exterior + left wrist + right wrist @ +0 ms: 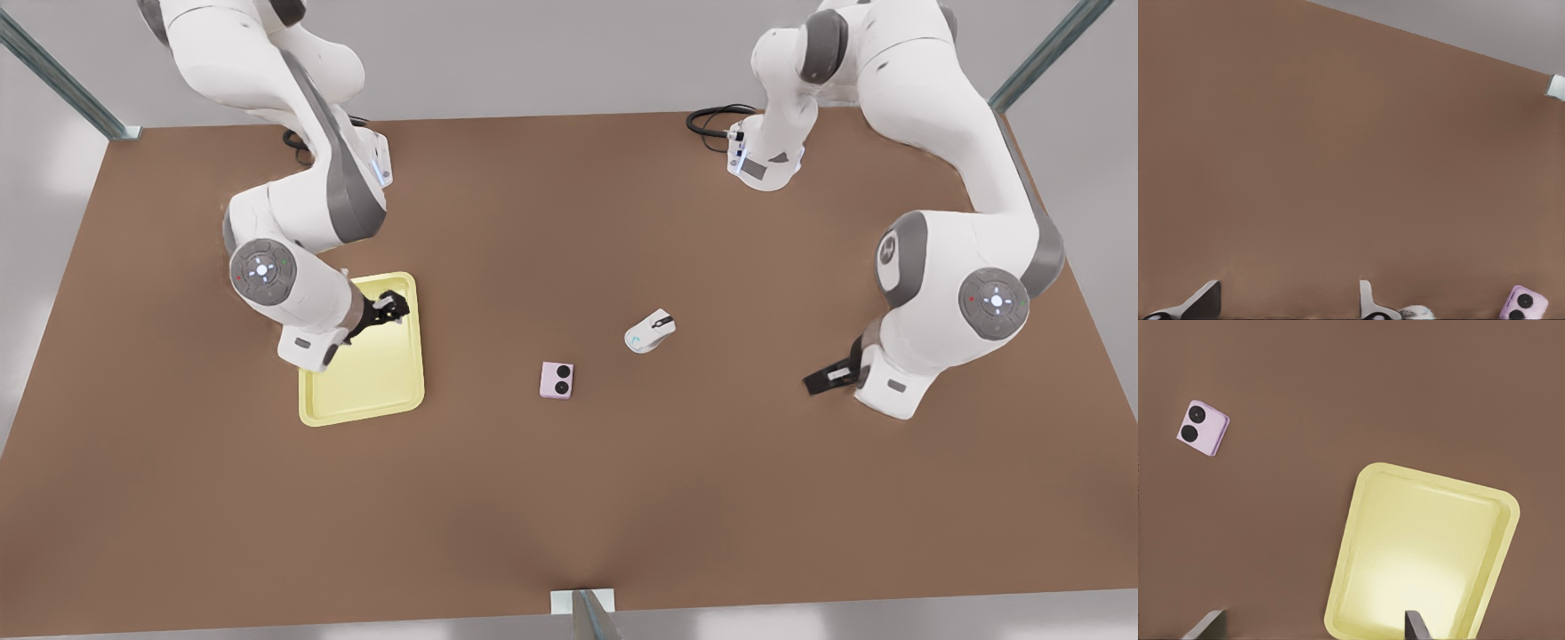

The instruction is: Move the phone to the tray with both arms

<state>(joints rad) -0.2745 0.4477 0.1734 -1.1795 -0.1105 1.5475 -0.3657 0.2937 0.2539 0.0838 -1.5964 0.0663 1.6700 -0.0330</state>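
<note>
While the right gripper (pixel 391 308) hovers with fingers released above the tray (pixel 373 391), the phone (pixel 557 380) lies on the worktop (pixel 569 498) well apart from the left gripper's (pixel 822 380) spread fingers.

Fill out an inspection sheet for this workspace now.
Surface: brown table, flat and bare in front.
Job's things: phone lies on the table, apart from the tray; tray holds nothing.
Clutter: white computer mouse beside the phone, not touching.
Grippers: right gripper over the tray, fingers apart; left gripper low at the front view's right, fingers apart, empty.
Cables: black cable by the far arm base.
Surroundings: grey wall, metal frame posts.
</note>
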